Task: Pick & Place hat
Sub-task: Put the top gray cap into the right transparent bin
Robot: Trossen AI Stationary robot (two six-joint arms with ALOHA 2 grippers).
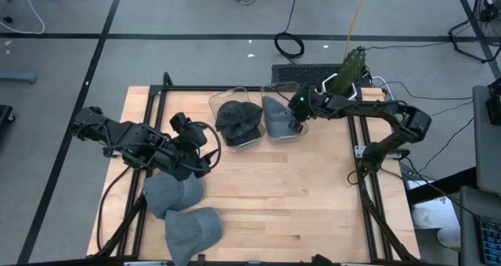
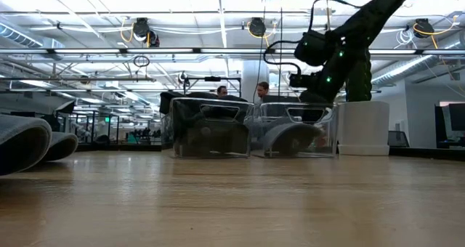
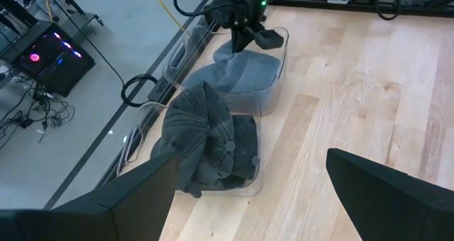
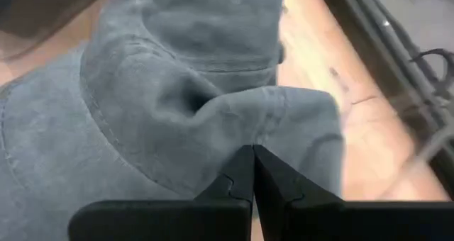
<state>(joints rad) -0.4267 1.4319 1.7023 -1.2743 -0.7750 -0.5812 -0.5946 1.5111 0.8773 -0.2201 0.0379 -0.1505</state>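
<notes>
A light grey hat (image 1: 275, 116) lies in the right clear bin (image 1: 301, 134) at the table's far side. A dark grey hat (image 1: 237, 119) fills the clear bin (image 1: 244, 143) to its left. Two more grey hats (image 1: 172, 194) (image 1: 193, 227) rest on the wood near the near-left corner. My right gripper (image 4: 253, 150) is shut and points down into the right bin onto the light grey hat (image 4: 184, 78). My left gripper (image 1: 205, 152) is open and hovers above the table left of the bins, holding nothing; its wrist view shows both bins ahead. My right gripper pinches a raised fold of the light grey hat's cloth (image 4: 245, 117) between its two shut fingertips. It comes from above, pointing down into the bin. The hat (image 3: 237, 74) lies inside the bin, its cloth puckered toward the fingertips.
A green plant (image 1: 350, 69) in a pot stands on the table's far-right corner, behind the right arm. Black frame rails (image 1: 366, 180) run along the table's sides. Bare wood (image 1: 297, 203) spreads across the middle and near right. People show in the room beyond (image 2: 261, 92).
</notes>
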